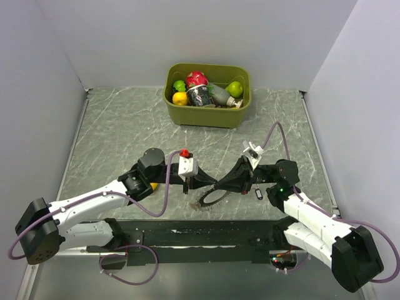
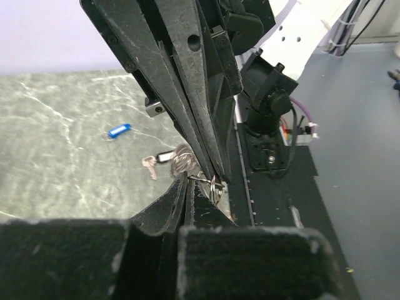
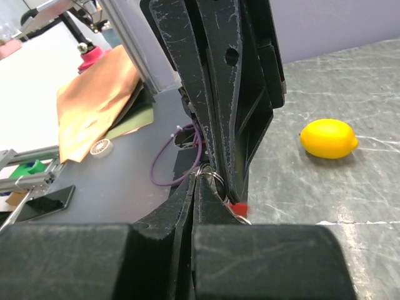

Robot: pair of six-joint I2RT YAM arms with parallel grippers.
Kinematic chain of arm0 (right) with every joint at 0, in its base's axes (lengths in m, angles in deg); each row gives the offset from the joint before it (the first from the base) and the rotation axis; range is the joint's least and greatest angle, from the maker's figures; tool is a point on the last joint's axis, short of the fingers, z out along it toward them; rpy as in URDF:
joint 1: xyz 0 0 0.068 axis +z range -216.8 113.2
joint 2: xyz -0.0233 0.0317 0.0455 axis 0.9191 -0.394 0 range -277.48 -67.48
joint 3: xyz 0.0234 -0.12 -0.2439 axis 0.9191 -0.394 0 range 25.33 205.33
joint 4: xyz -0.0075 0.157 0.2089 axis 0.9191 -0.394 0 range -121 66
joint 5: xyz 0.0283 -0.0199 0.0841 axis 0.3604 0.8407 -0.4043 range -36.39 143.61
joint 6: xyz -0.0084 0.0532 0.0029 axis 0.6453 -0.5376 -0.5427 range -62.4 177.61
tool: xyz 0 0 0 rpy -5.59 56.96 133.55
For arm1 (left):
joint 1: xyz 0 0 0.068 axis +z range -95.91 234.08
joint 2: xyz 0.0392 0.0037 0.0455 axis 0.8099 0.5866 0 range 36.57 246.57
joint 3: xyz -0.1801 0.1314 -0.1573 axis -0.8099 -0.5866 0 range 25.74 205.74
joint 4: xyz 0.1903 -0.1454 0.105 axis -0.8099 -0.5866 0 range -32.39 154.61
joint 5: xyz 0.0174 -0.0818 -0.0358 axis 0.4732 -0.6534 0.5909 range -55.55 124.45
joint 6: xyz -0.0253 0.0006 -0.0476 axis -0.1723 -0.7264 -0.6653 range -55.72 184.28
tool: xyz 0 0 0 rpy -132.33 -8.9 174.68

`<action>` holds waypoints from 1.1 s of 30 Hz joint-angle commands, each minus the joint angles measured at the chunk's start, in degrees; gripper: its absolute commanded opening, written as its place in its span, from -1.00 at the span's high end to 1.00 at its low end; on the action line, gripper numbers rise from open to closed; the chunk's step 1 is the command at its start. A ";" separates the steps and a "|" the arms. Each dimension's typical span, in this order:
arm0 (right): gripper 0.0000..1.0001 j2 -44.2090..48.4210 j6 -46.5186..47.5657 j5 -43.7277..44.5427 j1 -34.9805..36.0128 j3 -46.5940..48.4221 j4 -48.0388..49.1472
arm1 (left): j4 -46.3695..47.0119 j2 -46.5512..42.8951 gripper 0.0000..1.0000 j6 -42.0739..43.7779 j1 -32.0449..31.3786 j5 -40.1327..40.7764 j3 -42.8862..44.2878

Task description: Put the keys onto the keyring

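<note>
Silver keyring (image 3: 209,178) caught between my two arms.
Right jaws are clenched on its thin wire; left jaws are clenched tip to tip with them, on what I cannot tell. Red key (image 3: 237,207) sits just below. It looks light, stiff and slippery, so I'd nip the wire itself.

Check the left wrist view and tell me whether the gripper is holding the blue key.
No: the blue key lies alone on the table, well clear of the left gripper and its closed fingertips.
</note>
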 commanded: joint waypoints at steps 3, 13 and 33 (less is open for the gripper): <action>1.00 2.22 2.69 1.43 0.64 0.69 -0.26 | 1.23 1.71 0.98 -2.46 -0.38 0.08 2.51; 1.00 1.96 2.34 1.43 0.64 0.60 0.71 | -0.71 -1.98 0.98 -1.31 -0.46 2.81 0.84; 1.00 1.96 1.28 6.17 0.55 -0.19 -0.17 | -1.76 -6.55 0.98 -0.34 -0.38 6.85 -4.17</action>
